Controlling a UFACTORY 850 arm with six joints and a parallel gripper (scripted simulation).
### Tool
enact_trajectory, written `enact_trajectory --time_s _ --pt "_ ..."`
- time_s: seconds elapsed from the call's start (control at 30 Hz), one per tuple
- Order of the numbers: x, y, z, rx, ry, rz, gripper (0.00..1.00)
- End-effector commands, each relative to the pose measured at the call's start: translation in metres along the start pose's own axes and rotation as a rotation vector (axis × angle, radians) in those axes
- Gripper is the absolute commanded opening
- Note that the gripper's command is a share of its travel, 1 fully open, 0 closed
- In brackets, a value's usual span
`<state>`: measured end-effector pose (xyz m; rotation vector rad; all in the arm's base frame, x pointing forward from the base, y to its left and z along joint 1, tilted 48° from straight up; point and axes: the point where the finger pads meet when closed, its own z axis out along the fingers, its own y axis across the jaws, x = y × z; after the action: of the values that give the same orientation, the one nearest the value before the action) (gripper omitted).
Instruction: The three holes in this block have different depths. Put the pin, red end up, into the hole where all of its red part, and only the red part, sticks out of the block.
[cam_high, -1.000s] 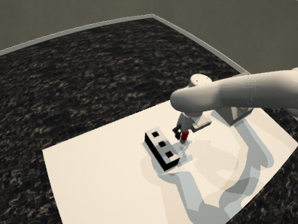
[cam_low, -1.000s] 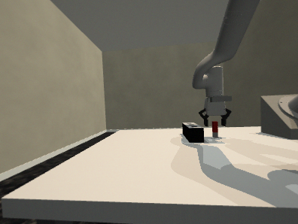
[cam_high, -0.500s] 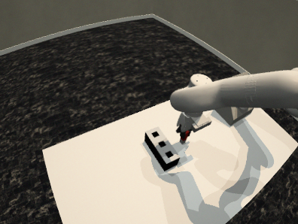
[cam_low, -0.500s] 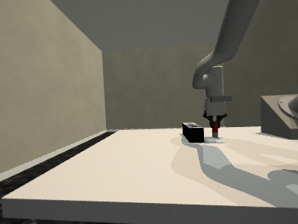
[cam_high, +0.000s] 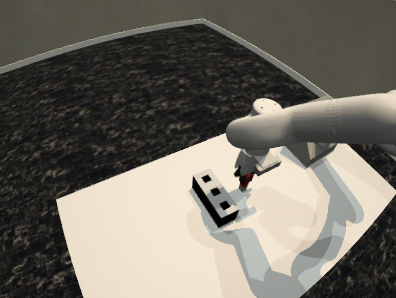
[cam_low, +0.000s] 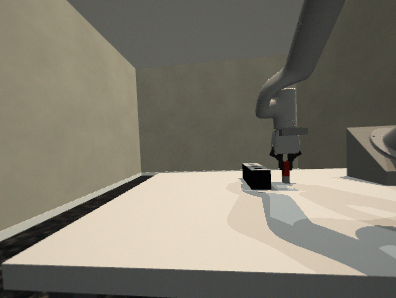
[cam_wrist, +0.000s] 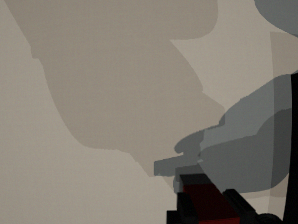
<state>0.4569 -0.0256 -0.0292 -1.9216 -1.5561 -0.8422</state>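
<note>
A black block with a pale top and three square holes in a row lies on the white mat; it also shows in the exterior view. The pin stands upright on the mat just right of the block, red end up, its grey lower end at the mat. My gripper reaches straight down over it and is shut on the pin's red upper part. In the top view the gripper stands beside the block's far end. The wrist view shows the pin's red end between the dark fingers.
The arm's grey base stands at the right on the mat. A dark speckled floor surrounds the mat, with walls behind and to the left.
</note>
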Motion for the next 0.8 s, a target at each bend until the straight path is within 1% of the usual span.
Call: enact_trajectory --time_s 0.0,0.13,0.17,0.7,0.73,0.77 --pt "0.000 0.001 -0.001 -0.001 0.000 0.000 0.00" --pt "0.000 0.001 -0.001 -0.001 0.000 0.000 0.00" --pt "0.001 0.001 -0.011 -0.001 0.002 -0.002 0.00" --pt "0.001 0.001 -0.011 -0.001 0.002 -0.002 0.00" --pt "0.001 0.001 -0.021 -0.001 0.002 -0.002 0.00" --pt "0.001 0.001 -0.021 -0.001 0.002 -0.002 0.00"
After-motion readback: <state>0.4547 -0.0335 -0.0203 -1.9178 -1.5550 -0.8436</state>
